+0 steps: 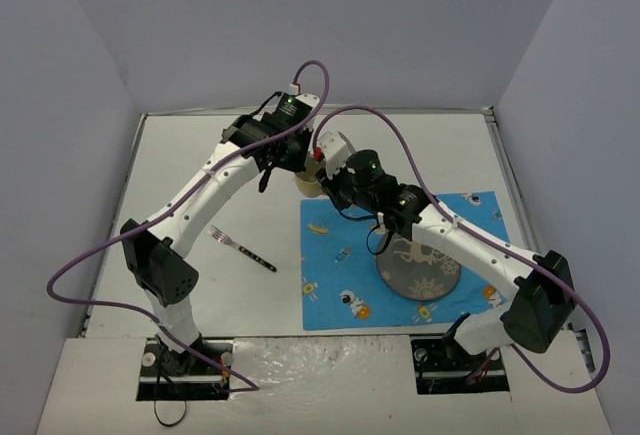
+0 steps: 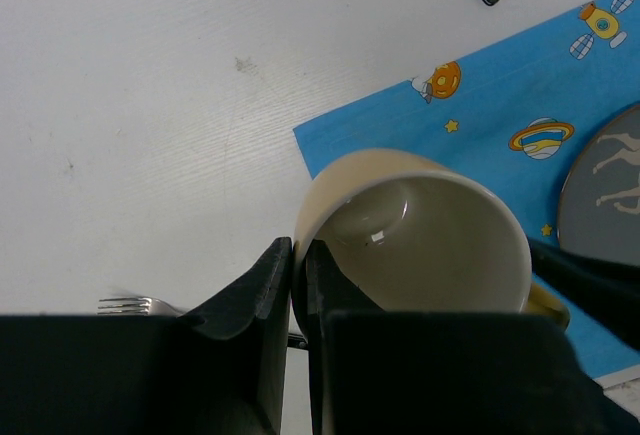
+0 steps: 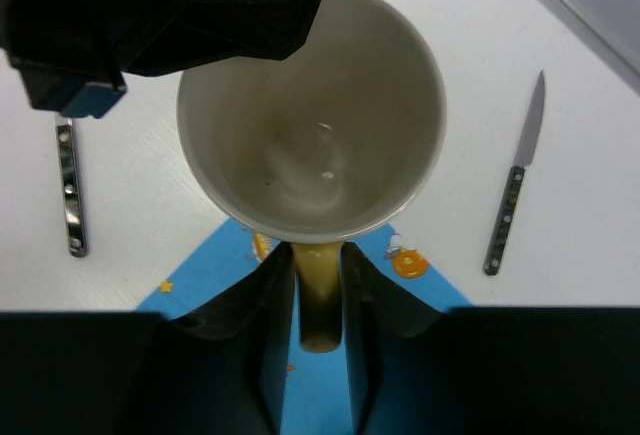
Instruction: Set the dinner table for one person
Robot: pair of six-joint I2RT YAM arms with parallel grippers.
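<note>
The mug [image 3: 310, 125] sits right between both arms: the left jaws pinch its rim, the right jaws pinch its handle [image 3: 320, 305] opposite.

Three plain walls in a pale lavender-grey close in the scene: a back wall [image 1: 300, 25], a left wall [image 1: 50, 155] and a right wall [image 1: 590, 105], both side walls slanting outward toward the camera. Between them lies the dinner table [image 1: 180, 165], matte white, with a thin grey metal rim [image 1: 400, 110] along its far edge and sides. At the near edge sits a white panel [image 1: 330, 375] with a patch of glare. The light is soft and even, and the shadows are faint.
</note>
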